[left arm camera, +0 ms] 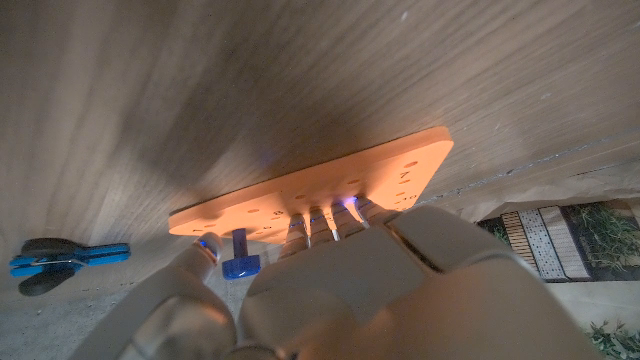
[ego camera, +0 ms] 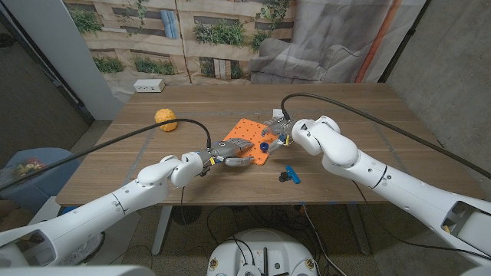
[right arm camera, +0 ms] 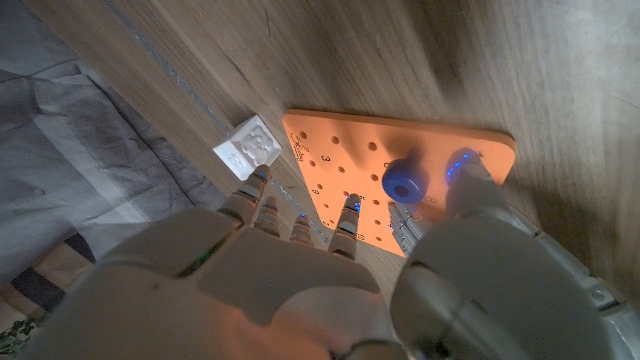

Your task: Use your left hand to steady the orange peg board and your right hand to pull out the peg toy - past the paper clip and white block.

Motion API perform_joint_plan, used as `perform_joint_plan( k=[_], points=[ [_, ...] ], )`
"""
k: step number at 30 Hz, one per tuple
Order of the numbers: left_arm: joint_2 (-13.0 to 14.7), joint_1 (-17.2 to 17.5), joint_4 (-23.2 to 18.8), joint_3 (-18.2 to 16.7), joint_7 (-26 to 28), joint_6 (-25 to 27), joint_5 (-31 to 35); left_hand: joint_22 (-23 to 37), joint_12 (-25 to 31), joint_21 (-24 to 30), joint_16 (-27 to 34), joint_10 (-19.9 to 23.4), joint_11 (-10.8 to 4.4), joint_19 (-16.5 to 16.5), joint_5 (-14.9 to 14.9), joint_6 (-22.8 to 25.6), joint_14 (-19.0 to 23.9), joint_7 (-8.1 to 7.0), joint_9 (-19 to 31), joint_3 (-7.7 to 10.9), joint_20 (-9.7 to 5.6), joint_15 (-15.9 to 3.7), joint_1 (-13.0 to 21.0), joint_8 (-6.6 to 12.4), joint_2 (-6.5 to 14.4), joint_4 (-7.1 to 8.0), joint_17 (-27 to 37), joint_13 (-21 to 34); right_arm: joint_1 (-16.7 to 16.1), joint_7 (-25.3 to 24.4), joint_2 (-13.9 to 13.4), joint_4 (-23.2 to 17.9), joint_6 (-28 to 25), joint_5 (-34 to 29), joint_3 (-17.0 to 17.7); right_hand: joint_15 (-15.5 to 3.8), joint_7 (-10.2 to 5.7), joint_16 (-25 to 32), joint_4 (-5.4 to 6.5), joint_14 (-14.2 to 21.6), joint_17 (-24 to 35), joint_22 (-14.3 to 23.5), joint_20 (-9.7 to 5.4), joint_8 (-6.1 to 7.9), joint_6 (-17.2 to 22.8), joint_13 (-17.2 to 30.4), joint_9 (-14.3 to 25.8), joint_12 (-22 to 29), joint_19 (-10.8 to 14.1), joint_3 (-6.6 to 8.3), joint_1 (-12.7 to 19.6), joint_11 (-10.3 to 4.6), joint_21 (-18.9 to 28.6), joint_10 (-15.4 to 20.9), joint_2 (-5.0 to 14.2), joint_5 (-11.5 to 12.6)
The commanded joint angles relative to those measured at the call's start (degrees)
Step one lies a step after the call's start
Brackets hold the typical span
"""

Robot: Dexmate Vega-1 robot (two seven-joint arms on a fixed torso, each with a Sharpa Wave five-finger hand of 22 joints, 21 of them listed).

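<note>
The left hand [ego camera: 232, 150] rests its fingers on the orange peg board [ego camera: 247, 142]; keep that pressure. The right hand [ego camera: 281, 132], fingers apart and empty, hovers beside the blue peg toy [right arm camera: 404, 180]: pinch it, lift straight up.

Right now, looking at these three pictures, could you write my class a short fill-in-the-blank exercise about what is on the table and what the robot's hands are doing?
1. The left hand rests on the ____ peg board.
2. The peg standing in the board is coloured ____.
3. The white block lies ____ the board, not on it.
4. The clip lying on the table apart from the board is blue and ____.

Missing words: orange; blue; beside; black
</note>
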Motion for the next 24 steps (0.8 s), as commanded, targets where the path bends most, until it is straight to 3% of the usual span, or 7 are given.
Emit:
perform_joint_plan(
  k=[1, 17, 24],
  points=[
    [-0.1, 0.0, 0.1, 0.3, -0.3, 0.0, -0.2, 0.1, 0.4, 0.1, 0.3, 0.5, -0.16, 0.3, 0.4, 0.7, 0.1, -0.3, 0.2, 0.63, -6.77, -1.64, 0.6, 0.45, 6.4, -0.03, 0.3, 0.3, -1.9, -3.6, 1.5, 1.2, -1.6, 0.9, 1.7, -0.19, -0.68, 0.8, 0.13, 1.2, 0.2, 0.2, 0.07, 1.72, 2.8, 0.1, 0.5, 0.7, 0.9, 0.48, 1.1, -0.19, 0.6, 1.4, -0.14, 0.4],
    [-0.4, -0.2, 0.5, 0.4, -0.5, 0.1, -0.4, 0.1, 0.4, 0.1, 0.3, 0.9, -0.18, 0.4, 0.3, 1.4, 0.2, -0.31, 0.2, 1.11, -6.82, -1.68, 0.7, 0.52, 6.2, -0.18, 0.2, 0.3, -2.9, -10.1, 1.6, 2.1, -2.9, 4.2, 1.8, -1.57, -1.6, 1.9, -0.22, 4.5, 0.2, 0.2, -0.86, 7.25, 12.2, 0.0, 1.5, 1.5, 4.5, 1.07, 5.0, -0.8, 1.0, 5.6, 0.1, 0.5],
    [-0.5, -0.4, 0.7, 0.5, -0.7, 0.1, -0.7, 0.1, 0.4, 0.1, 0.3, 1.2, -0.2, 0.4, 0.3, 1.5, 0.3, -0.3, 0.2, 1.33, -6.83, -1.72, 0.7, 0.46, 6.2, -0.25, 0.2, 0.3, -3.1, -12.6, 1.4, 2.6, -2.9, 4.7, 1.4, -2.0, -1.67, 2.2, -0.27, 5.5, 0.1, 0.1, -1.32, 8.62, 14.5, -0.1, 1.8, 1.6, 5.6, 1.24, 6.2, -1.26, 1.1, 6.8, 0.17, 0.3]
  ],
)
